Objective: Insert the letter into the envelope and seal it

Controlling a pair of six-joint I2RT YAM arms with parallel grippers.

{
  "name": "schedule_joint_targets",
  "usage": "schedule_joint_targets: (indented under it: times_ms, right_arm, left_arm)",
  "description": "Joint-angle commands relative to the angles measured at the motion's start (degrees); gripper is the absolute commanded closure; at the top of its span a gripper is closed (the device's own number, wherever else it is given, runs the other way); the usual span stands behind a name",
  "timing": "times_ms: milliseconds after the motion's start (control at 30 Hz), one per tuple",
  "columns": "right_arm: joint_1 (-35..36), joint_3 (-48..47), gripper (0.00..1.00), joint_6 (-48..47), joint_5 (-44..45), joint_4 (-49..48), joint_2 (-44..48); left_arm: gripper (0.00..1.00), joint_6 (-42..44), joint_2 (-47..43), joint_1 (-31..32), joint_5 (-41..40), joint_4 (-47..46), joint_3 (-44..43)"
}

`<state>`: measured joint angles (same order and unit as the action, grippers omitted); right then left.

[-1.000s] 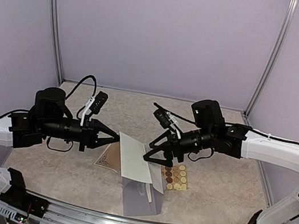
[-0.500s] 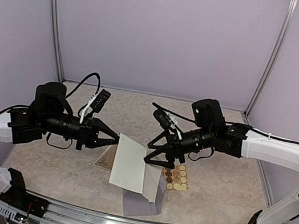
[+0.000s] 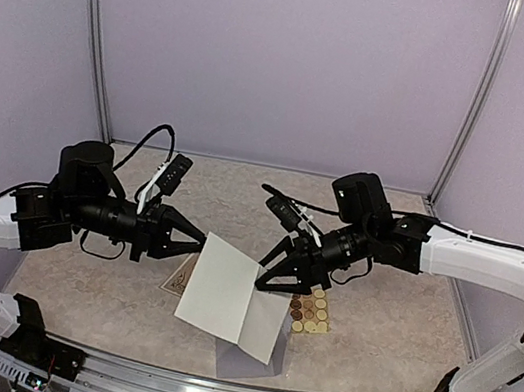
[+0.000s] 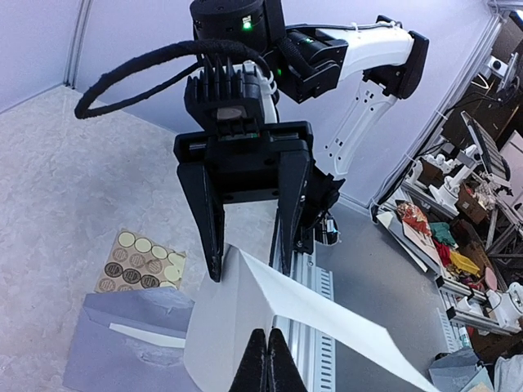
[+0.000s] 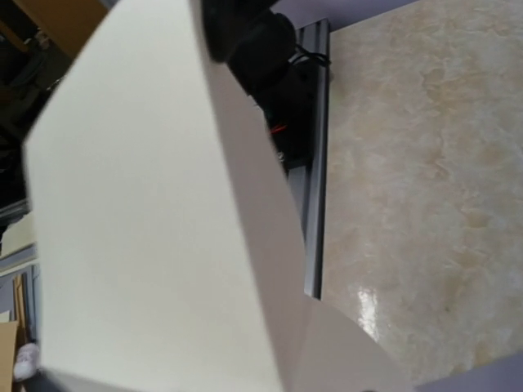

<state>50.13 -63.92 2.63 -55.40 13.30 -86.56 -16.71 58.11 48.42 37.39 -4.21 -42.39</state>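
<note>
Presently, the left claw (image 3: 201, 239) is pinched together on one corner of the letter (image 3: 219, 295), a white creased sheet held clear of the table (image 3: 101, 300). Its wrist view shows both fingertips (image 4: 255, 367) meeting on the paper. The right claw (image 3: 264, 276) faces it with its jaws apart, straddling the opposite edge of the sheet. Whether either finger touches the paper cannot be told. The sheet hangs between the two claws. Below both claws the envelope (image 3: 249, 358) lies flat on the table, partly covered by the sheet in the overhead view. Beneath the right claw, just beside the envelope, lies a tan sheet of round stickers (image 3: 310, 311).
</note>
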Motion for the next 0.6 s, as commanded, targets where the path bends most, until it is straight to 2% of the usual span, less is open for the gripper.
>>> schedule_joint_targets:
  times_ms: [0,200,300,400,500,567]
  right_arm:
    - [0.2,0.0,0.57,0.0,-3.1,0.2,-1.0]
    - [0.2,0.5,0.68,0.3,-3.0,-0.2,-0.8]
    - [0.2,1.0,0.82,0.6,-2.9,-0.6,-0.8]
    - [0.2,1.6,1.00,1.2,-2.3,-1.3,-0.4]
    - [0.1,2.3,1.00,2.3,0.8,-1.9,0.6]
    - [-0.5,2.7,1.00,3.6,4.5,-2.1,1.2]
  left_arm:
    - [1.00,-0.5,-0.9,0.1,1.5,-1.0,-1.6]
    - [1.00,-0.6,-1.8,-0.6,1.0,-1.4,-1.1]
    - [1.00,-0.8,-2.4,-1.0,1.0,-1.7,-0.8]
    - [1.00,-0.7,-2.6,-1.6,0.7,-1.3,-0.5]
    - [0.98,-0.7,-3.4,-2.8,-2.0,-0.5,-0.2]
    - [0.86,-0.6,-4.6,-3.9,-6.7,0.6,0.2]
